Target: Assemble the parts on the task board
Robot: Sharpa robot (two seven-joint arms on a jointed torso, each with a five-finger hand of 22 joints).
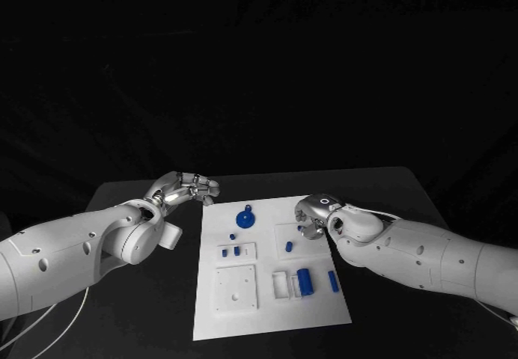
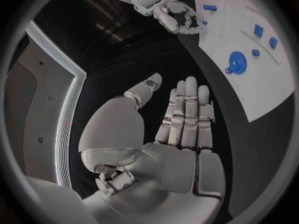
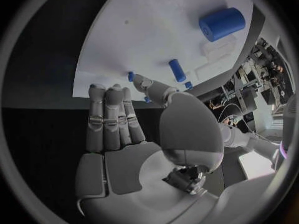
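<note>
White task board (image 1: 270, 314) carries small blue parts (image 1: 246, 219); left hand (image 1: 186, 188) and right hand (image 1: 315, 215) fingers partly curled, released, grasping nothing.

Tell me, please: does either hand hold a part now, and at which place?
Nothing is held. The left hand is partly curled and bare over the table; the right hand is bare too, by the board.

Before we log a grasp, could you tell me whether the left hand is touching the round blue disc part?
Apart. The left wrist view shows the left hand over black table, clear of the round blue disc part.
</note>
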